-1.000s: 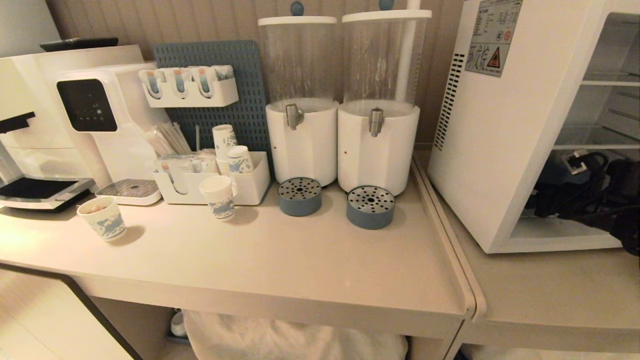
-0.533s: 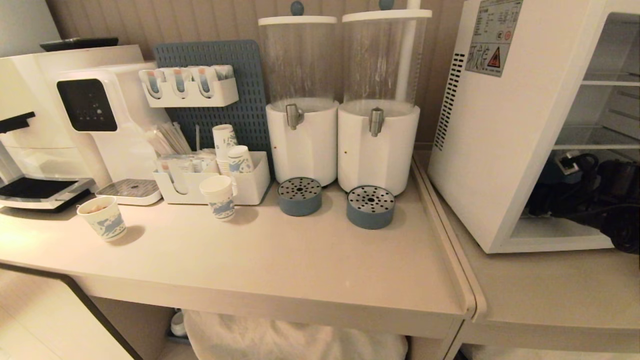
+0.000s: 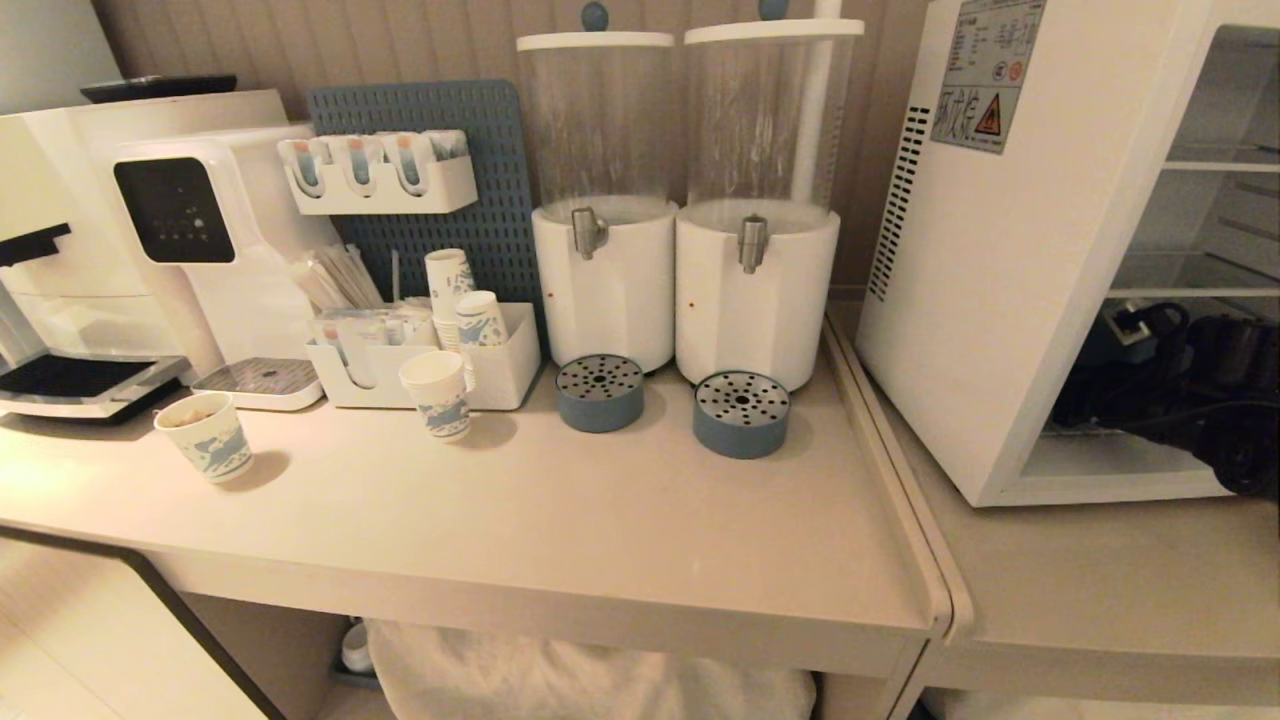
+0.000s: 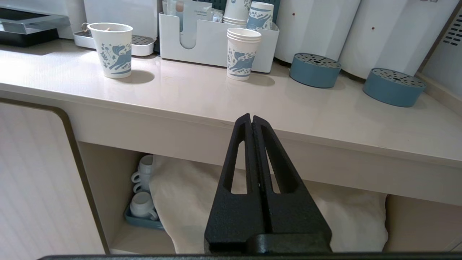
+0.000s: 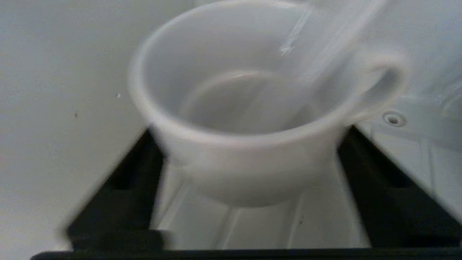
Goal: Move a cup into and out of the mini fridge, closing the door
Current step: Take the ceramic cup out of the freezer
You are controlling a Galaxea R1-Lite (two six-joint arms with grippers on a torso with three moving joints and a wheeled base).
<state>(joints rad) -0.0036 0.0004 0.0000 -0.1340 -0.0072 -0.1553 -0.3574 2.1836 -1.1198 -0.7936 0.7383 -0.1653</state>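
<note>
Cup (image 5: 249, 119) sits inside the mini fridge (image 3: 1010, 250), low on its white floor under the glass-like shelves, and the right wrist view shows it upright with its loop handle turned to one side; the right gripper (image 5: 249, 187) reaches in around it, one dark finger (image 5: 122, 187) on each side of the body, spread about as wide as the cup, and whether the pads press the wall or stand a hair off it cannot be told through the blur; in the head view the right arm shows only as a dark mass in the fridge's open front, and the door itself lies out of sight beyond the edge; the left gripper (image 4: 252, 124) hangs parked in front of the counter (image 3: 600, 520), its fingers pressed flat together on nothing; the step in hand looks like the grasp on the cup inside the fridge, either to take it out or just after setting it down, and the frames alone do not say which; the next move calls for a firm, level hold across the body, a small lift off the floor, then a straight pull out through the opening, clear of the shelf above and the frame, before the door can be swung shut.
</note>
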